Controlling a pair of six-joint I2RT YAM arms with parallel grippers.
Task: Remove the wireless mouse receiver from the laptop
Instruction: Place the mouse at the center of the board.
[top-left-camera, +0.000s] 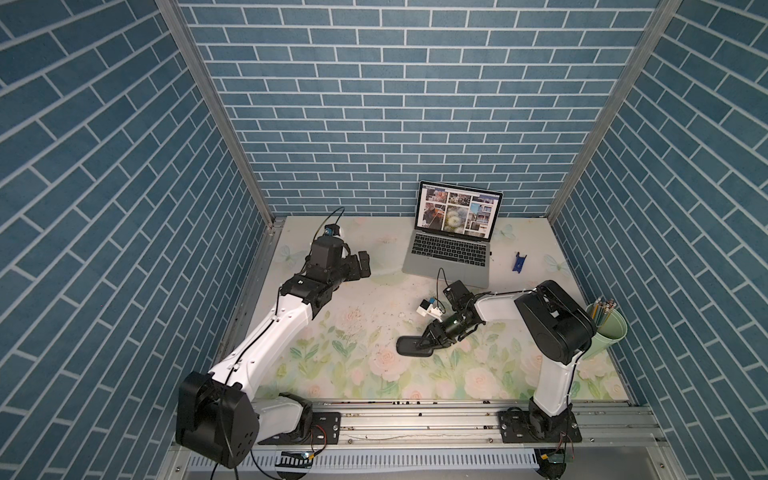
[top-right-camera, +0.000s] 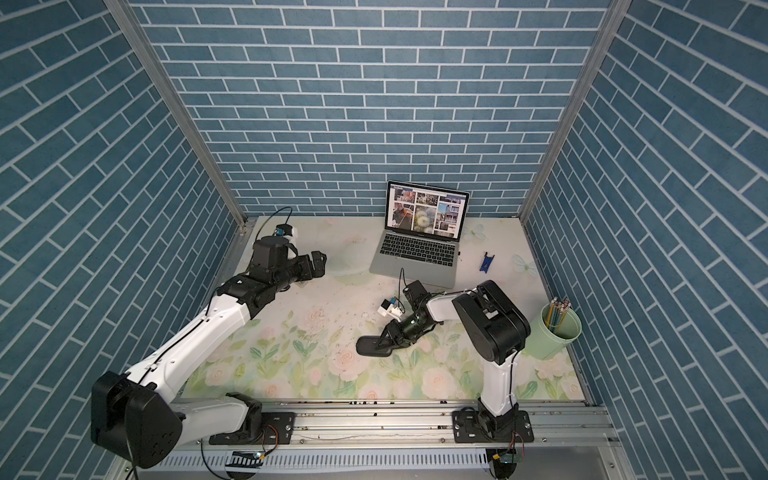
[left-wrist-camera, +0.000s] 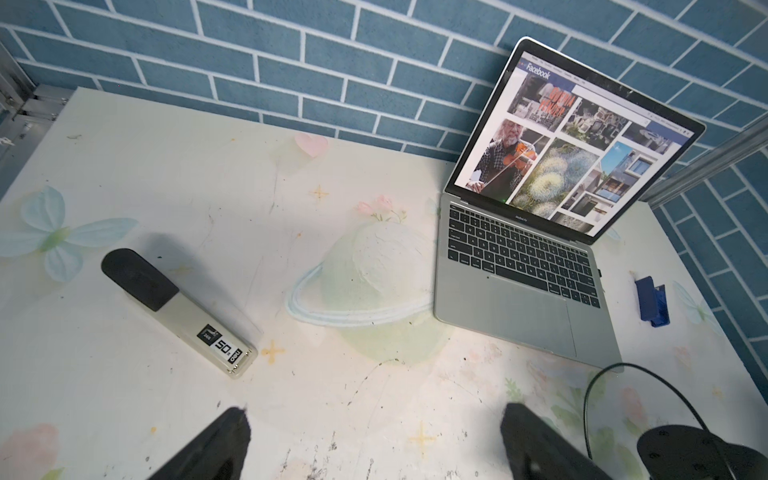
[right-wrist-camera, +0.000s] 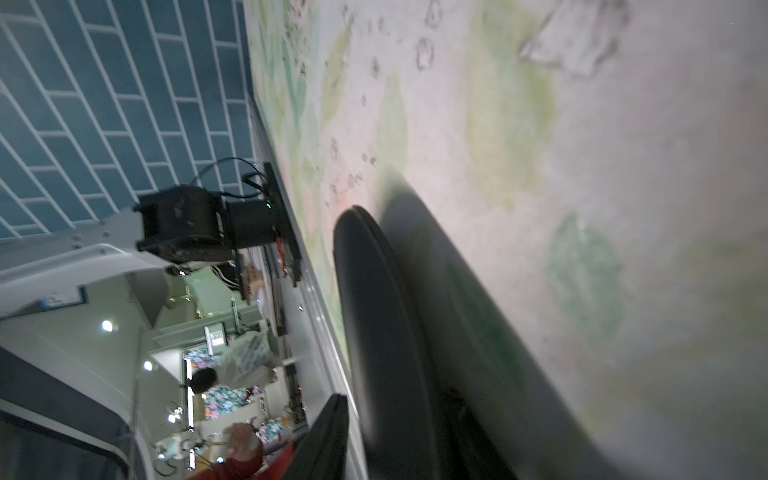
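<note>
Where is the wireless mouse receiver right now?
In both top views, the wireless mouse receiver is a tiny black stub on the right edge of the laptop, beside the keyboard, on the side facing the small blue plastic piece.

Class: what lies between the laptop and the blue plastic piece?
Only the receiver stub plugged into the laptop; otherwise bare table, shown in left wrist view.

Left pincer (left-wrist-camera: 374, 417) gapes; right pincer (top-left-camera: 424, 341) points down.

Even overhead light, soft shadows; edges bend wide-angle; right wrist view dim and blurred.
</note>
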